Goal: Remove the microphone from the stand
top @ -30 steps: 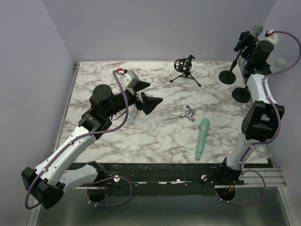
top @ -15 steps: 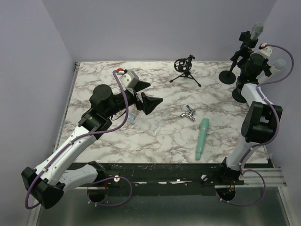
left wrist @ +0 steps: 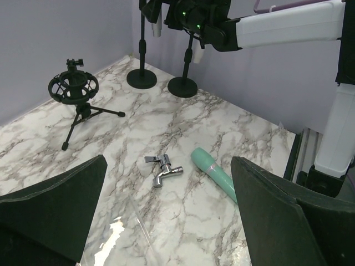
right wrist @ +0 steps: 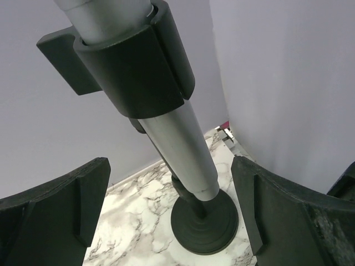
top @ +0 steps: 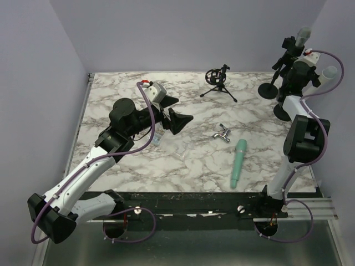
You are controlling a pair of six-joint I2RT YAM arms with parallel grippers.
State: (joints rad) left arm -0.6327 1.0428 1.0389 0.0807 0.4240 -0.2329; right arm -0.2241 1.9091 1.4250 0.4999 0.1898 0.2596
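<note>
I'm looking at a white table (top: 194, 160) veined in grey marble, boxed in by plain lilac walls (top: 183, 33) on the left, far and right. On the marble lie a mint-green tapered stick (top: 238, 163) and a small metal tap (top: 222, 133), with a little black tripod mount (top: 217, 82) farther back.

The microphone (right wrist: 180, 144) sits in the far right corner, held in the black clip (right wrist: 138, 66) of its stand (right wrist: 204, 221). It is a silver barrel and its long axis is steeply tilted. The head points up and out of my wrist view, and the tail points down toward the round base.

My right gripper (right wrist: 170, 166) is spread wide, one finger on each side of the barrel, touching neither side. A second stand (top: 284, 112) is just nearer. My left gripper (left wrist: 168, 166) hangs over the left half of the table, also spread wide and holding nothing.
</note>
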